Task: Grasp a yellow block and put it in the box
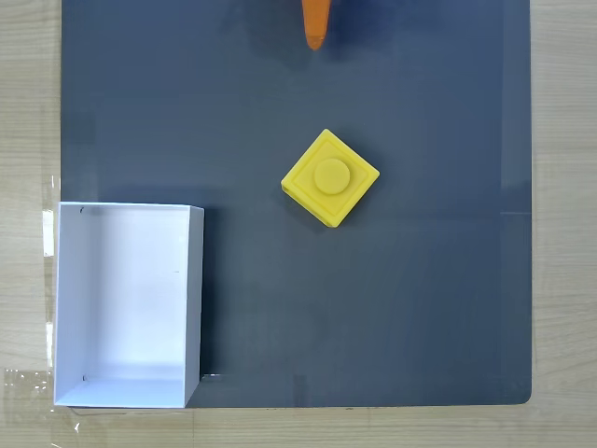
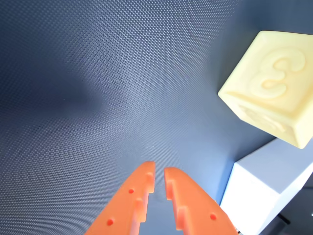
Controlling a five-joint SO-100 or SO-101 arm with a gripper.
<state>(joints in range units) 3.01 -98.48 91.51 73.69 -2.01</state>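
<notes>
Your gripper (image 2: 159, 172) came into the wrist view from the bottom edge, both orange fingers (image 2: 131, 200) nearly pressed together with only a thin slit between the tips, pinching nothing. It hung over bare dark mat (image 2: 98, 88). In the fixed view you only had an orange tip (image 1: 315, 26) poking in at the top edge, so go by the wrist view for the jaw state.

The yellow block (image 1: 330, 177) sat on the mat (image 1: 420, 299) near the middle of the fixed view, turned like a diamond, round stud facing up. It was below the orange tip and slightly to its right, well apart from it, nothing touching it. In the wrist view the block (image 2: 271, 88) showed pale yellow at the upper right, a raised "3"-like figure on the face toward the camera, well apart from the fingertips.

The box (image 1: 191, 280) stood open-topped at the lower left of the fixed view, partly off the mat's left edge onto the wooden table (image 1: 28, 112), its white inside bare. Block and box were apart, the block up and to the right. In the wrist view a white corner of the box (image 2: 259, 196) showed at lower right, just under the block.
</notes>
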